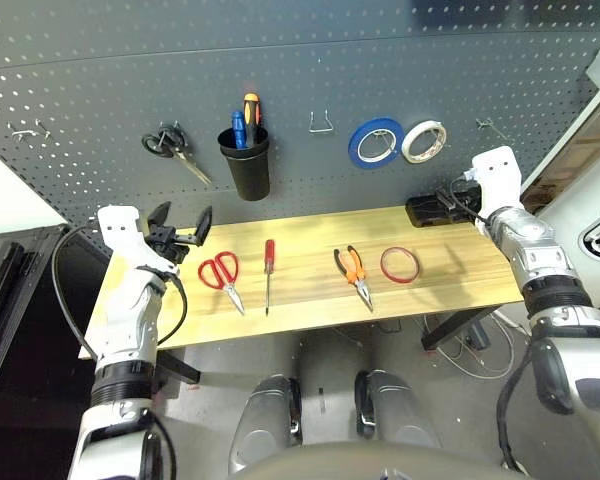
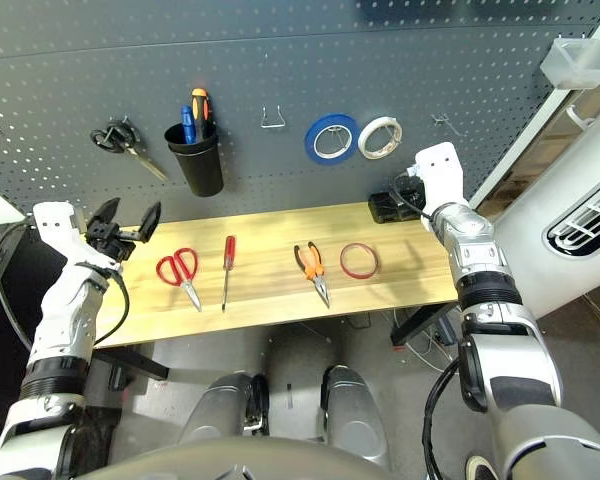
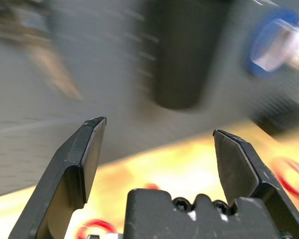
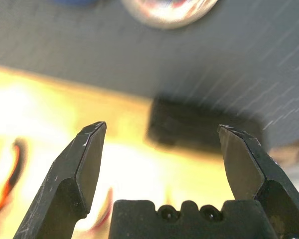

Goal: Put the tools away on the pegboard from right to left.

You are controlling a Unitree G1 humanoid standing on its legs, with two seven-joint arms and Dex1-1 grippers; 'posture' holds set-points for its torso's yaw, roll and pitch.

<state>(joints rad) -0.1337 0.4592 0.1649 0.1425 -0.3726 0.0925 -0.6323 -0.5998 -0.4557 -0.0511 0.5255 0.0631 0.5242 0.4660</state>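
Four tools lie in a row on the wooden table (image 1: 310,300). From right to left they are a thin red tape ring (image 1: 400,265), orange-and-black pliers (image 1: 352,270), a slim red-handled screwdriver (image 1: 269,268) and red-handled scissors (image 1: 220,272). The dark grey pegboard (image 1: 100,70) rises behind the table. My left gripper (image 1: 183,225) hovers open and empty over the table's left end, just left of the red scissors. At the table's right end, above and right of the tape ring, my right gripper (image 4: 162,134) is open and empty, facing a black box (image 4: 199,124).
On the pegboard hang black-handled scissors (image 1: 170,145), a black cup (image 1: 246,162) holding screwdrivers, a bare metal hook (image 1: 322,122), a blue tape roll (image 1: 375,142) and a white tape roll (image 1: 424,140). The black box (image 1: 430,211) sits at the table's back right corner.
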